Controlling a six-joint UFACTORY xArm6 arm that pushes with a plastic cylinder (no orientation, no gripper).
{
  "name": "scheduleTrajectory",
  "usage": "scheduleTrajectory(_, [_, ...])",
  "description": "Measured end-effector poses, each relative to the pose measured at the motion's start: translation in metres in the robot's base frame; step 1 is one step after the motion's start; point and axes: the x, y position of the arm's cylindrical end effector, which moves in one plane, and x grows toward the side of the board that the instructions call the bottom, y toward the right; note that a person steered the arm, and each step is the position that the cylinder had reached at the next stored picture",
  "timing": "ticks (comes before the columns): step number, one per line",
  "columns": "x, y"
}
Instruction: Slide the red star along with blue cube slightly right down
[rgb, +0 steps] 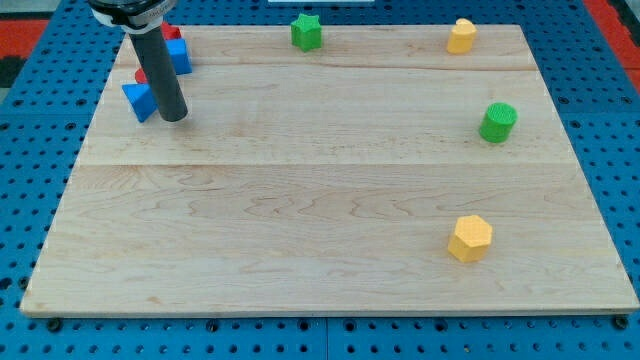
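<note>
My tip (174, 118) sits near the board's (300, 220) top-left corner, down on the wood. No jaws on this rig, just a straight rod, so there's nothing to spread or pinch.

Cluster at that corner:
- A blue block (139, 100), wedge or cube (can't tell), touches or nearly touches the rod on the view's left, just up from my tip.
- Another blue block (179, 55), cube-like, lies behind the rod toward the top edge.
- Red bits show at (171, 33) above that cube and at (141, 76) beside the rod. The rod hides most of them, so I can't confirm which is the red star.

Key relation: the target pair lies up and left of my tip, and the wanted push goes right and down. My tip is on the wrong side, the downstream one. My read: it needs to go round to the top-left of the pair before pushing, or it'll shove them toward the board's edge. The margin to the left and top edges is thin.

No containers here. Others are well apart: green star (306, 31) by the top edge, yellow block (461, 36) near the top-right corner, green cylinder-like block (497, 122) by the right edge, yellow hexagonal block (470, 238) toward the bottom-right.
</note>
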Motion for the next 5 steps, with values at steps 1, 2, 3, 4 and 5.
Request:
scheduleTrajectory(1, [-0.02,-0.016])
scheduleTrajectory(2, [-0.05,-0.042])
scheduleTrajectory(3, [-0.055,-0.038])
scheduleTrajectory(4, [-0.048,0.01])
scheduleTrajectory(5, [-0.042,0.083])
